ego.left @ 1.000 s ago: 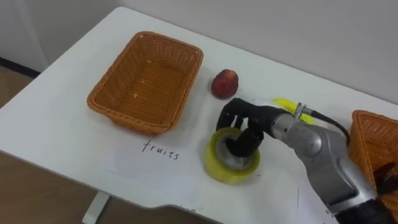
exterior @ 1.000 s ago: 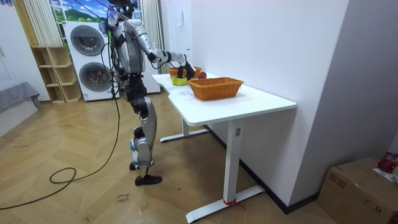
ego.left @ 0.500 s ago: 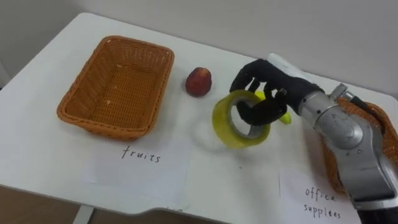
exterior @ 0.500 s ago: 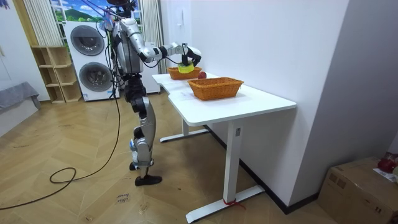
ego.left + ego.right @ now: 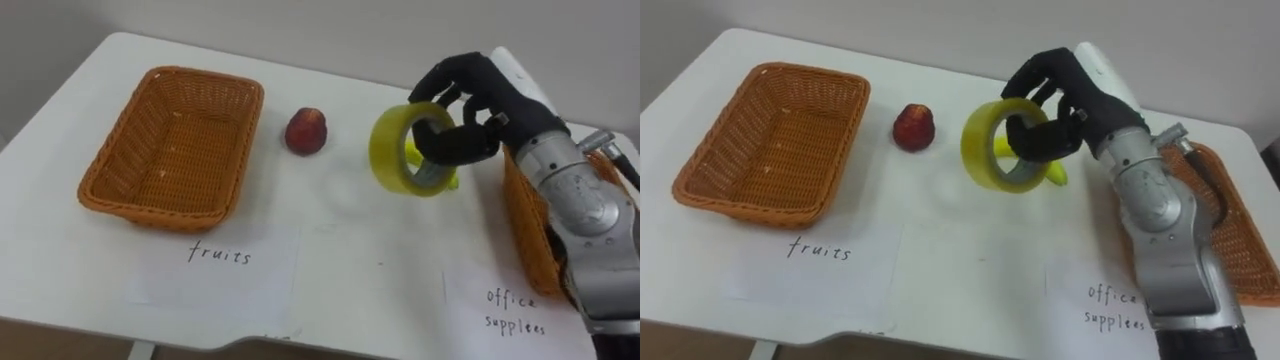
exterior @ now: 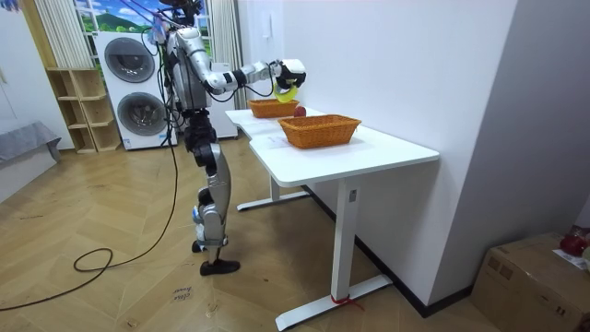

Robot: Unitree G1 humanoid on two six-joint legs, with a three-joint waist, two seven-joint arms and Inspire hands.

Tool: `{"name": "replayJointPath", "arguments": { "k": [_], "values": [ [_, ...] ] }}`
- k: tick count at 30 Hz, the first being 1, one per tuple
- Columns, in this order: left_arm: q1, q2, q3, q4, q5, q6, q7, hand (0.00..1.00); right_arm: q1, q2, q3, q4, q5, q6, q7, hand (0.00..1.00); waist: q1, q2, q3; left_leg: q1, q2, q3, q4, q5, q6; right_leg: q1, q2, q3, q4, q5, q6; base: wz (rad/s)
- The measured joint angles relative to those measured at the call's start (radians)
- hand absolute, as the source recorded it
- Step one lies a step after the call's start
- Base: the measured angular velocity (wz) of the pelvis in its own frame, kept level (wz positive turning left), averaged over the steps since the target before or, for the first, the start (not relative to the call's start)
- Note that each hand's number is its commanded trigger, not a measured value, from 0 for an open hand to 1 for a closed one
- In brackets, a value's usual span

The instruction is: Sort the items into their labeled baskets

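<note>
Currently, in the left eye view, the right hand [image 5: 485, 95] holds a roll of yellow tape [image 5: 389, 150] in the air above the white table [image 5: 350, 260]. The dark fingers [image 5: 452, 142] curl through its hollow core, and the ring stands on edge. A round red fruit [image 5: 305, 131] lies just beside an empty rectangular wicker basket [image 5: 130, 135]. A paper sheet [image 5: 215, 268] with handwriting lies in front of that basket. A second wicker basket [image 5: 525, 230] stands under the forearm.

In the room view, the robot stands at the far end of the table, its arm raised over it. Washing machines [image 6: 129, 60] stand behind it on the wood floor [image 6: 111, 277].

In the right eye view, a yellow banana tip [image 5: 1058, 176] shows behind the tape.
</note>
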Motion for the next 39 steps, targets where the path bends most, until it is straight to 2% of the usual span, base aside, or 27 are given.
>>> {"name": "replayJointPath", "arguments": {
  "k": [6, 9, 13, 17, 21, 23, 28, 32, 35, 39],
  "values": [
    [0.009, 0.006, 0.021, 0.000, -0.002, -0.001, -0.005, 0.00, 0.000, -0.030, -0.044, 0.044, 0.037, -0.010, -0.092, 1.00, -0.016, 0.001, -0.0004, 0.008, 0.000, 0.001, 0.001, 0.000, 0.000, 0.008, -0.001, 0.007, 0.001, 0.000, 0.000, 0.00],
    [0.012, 0.006, 0.021, 0.005, -0.003, -0.006, -0.020, 0.00, 0.000, -0.030, -0.050, 0.086, 0.052, -0.022, -0.116, 1.00, -0.025, 0.002, -0.0019, 0.022, 0.009, 0.015, -0.001, 0.000, 0.000, 0.017, -0.001, 0.014, 0.001, 0.000, 0.000, -0.07],
    [0.018, 0.006, 0.026, 0.003, 0.000, -0.005, -0.024, 0.00, 0.000, -0.031, -0.082, 0.157, 0.093, -0.036, -0.151, 1.00, -0.044, -0.001, -0.0043, 0.017, 0.009, 0.017, 0.001, -0.002, -0.001, 0.015, -0.001, 0.013, 0.001, 0.000, 0.000, 0.00],
    [0.024, 0.007, 0.036, -0.009, -0.012, 0.002, -0.025, 0.00, -0.001, -0.040, -0.145, 0.260, 0.113, -0.022, -0.208, 1.00, -0.053, -0.002, -0.0070, 0.017, 0.008, 0.023, 0.001, -0.002, 0.000, 0.013, -0.001, 0.015, 0.001, 0.000, 0.000, -0.04],
    [0.042, 0.007, 0.037, -0.019, -0.021, 0.016, -0.025, 0.00, -0.001, -0.056, -0.151, 0.310, 0.115, -0.012, -0.238, 1.00, -0.073, 0.012, -0.0151, 0.019, 0.009, 0.027, 0.002, -0.002, 0.000, 0.010, 0.001, 0.020, 0.002, 0.000, 0.000, -0.04],
    [0.048, 0.005, 0.042, -0.039, -0.020, 0.016, -0.025, 0.00, -0.001, -0.066, -0.152, 0.336, 0.117, -0.011, -0.245, 1.00, -0.073, 0.014, -0.0160, 0.019, 0.011, 0.028, 0.001, -0.002, 0.000, 0.008, 0.001, 0.026, 0.002, 0.000, 0.000, -0.05],
    [0.043, -0.001, 0.067, -0.036, -0.020, 0.014, -0.023, 0.00, -0.001, -0.087, -0.156, 0.387, 0.170, -0.011, -0.256, 1.00, -0.070, 0.012, -0.0149, 0.027, 0.012, 0.043, -0.001, -0.001, -0.001, 0.001, 0.002, 0.030, 0.009, 0.000, 0.000, -0.07],
    [0.045, 0.000, 0.081, -0.027, -0.021, 0.015, -0.021, 0.00, -0.001, -0.099, -0.158, 0.447, 0.191, -0.011, -0.265, 1.00, -0.075, -0.004, -0.0071, 0.028, 0.011, 0.043, -0.001, -0.002, 0.000, -0.001, 0.000, 0.032, 0.016, 0.000, 0.000, 0.00],
    [0.048, 0.000, 0.102, -0.024, -0.020, 0.015, -0.021, 0.00, -0.001, -0.108, -0.169, 0.479, 0.191, -0.011, -0.267, 1.00, -0.083, -0.012, -0.0083, 0.018, 0.011, 0.043, 0.001, -0.003, 0.001, -0.004, 0.001, 0.037, 0.015, 0.000, 0.000, 0.00],
    [0.051, 0.003, 0.110, -0.024, -0.020, 0.015, -0.023, 0.00, -0.001, -0.122, -0.199, 0.513, 0.194, -0.015, -0.288, 1.00, -0.093, -0.010, -0.0077, 0.018, 0.011, 0.050, 0.001, -0.003, 0.001, -0.005, 0.001, 0.039, 0.015, 0.000, 0.000, -0.02]
  ]
}}
